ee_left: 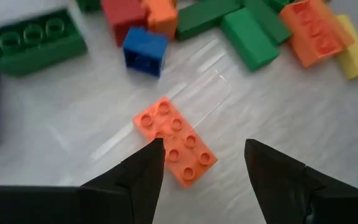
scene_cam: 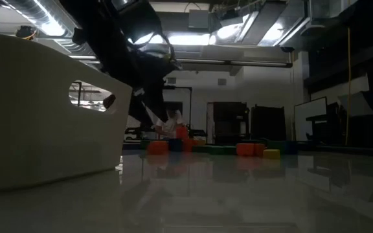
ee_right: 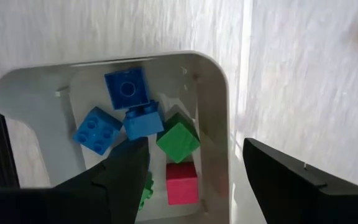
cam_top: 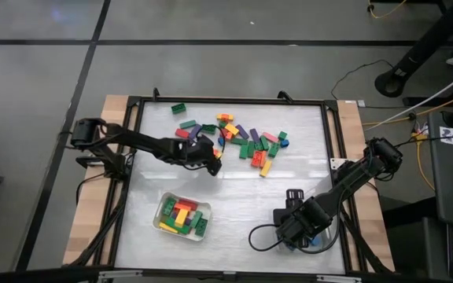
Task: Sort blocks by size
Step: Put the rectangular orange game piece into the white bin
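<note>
Part-open left gripper [ee_left: 201,158] hovers over the long orange block [ee_left: 174,140], whose long axis lies diagonally between its fingers.

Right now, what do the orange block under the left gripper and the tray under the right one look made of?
Orange block: looks like hard moulded plastic, smooth with a slight sheen, crisp round studs. Tray: likely pale plastic, matte, thin wall with rounded corner. Left gripper and right gripper are both open.

Loose blocks [cam_top: 238,140]: heaped at the table's [cam_top: 305,181] far middle. Left tray [cam_top: 160,214]: near side, left of centre, holding blocks. Right tray [ee_right: 213,93]: near right, under the right gripper [cam_top: 293,228], holding blocks. Left gripper [cam_top: 209,159]: at the heap's left edge.
</note>
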Robot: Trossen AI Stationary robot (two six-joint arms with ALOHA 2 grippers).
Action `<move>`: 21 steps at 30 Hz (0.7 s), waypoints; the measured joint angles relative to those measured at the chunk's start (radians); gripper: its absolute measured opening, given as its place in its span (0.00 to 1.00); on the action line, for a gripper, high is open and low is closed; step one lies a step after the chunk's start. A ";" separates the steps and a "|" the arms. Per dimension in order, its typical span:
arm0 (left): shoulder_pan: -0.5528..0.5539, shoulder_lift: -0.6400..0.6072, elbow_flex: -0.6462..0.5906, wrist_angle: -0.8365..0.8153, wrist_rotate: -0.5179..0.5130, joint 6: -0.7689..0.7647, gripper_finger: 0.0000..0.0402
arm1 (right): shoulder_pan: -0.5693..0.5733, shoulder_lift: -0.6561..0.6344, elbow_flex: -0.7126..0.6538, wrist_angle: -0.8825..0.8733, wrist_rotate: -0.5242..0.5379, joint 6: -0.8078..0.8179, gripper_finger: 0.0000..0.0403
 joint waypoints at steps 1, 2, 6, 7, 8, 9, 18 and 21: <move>0.000 0.012 0.000 0.003 0.000 -0.010 0.52 | 0.000 0.000 0.000 0.000 0.000 -0.006 0.64; 0.000 0.023 0.000 0.008 0.000 -0.021 0.52 | 0.000 0.000 0.000 0.000 0.000 -0.013 0.64; 0.005 0.068 0.000 0.012 0.000 -0.032 0.52 | 0.000 0.000 0.000 0.001 0.000 -0.018 0.64; 0.007 0.078 0.000 0.010 0.000 -0.034 0.52 | 0.000 0.000 0.000 0.001 0.000 -0.018 0.64; 0.010 0.088 0.000 0.010 0.000 -0.039 0.52 | 0.000 0.000 0.000 0.003 0.000 -0.018 0.64; 0.014 0.097 0.000 0.016 0.000 -0.048 0.52 | 0.000 0.000 0.000 0.004 0.000 -0.018 0.64; 0.043 0.126 0.000 0.079 -0.001 -0.050 0.52 | 0.000 0.000 0.000 0.005 0.000 -0.018 0.64; 0.054 0.126 0.000 0.079 -0.001 -0.068 0.52 | 0.001 0.000 0.000 0.005 0.000 -0.018 0.64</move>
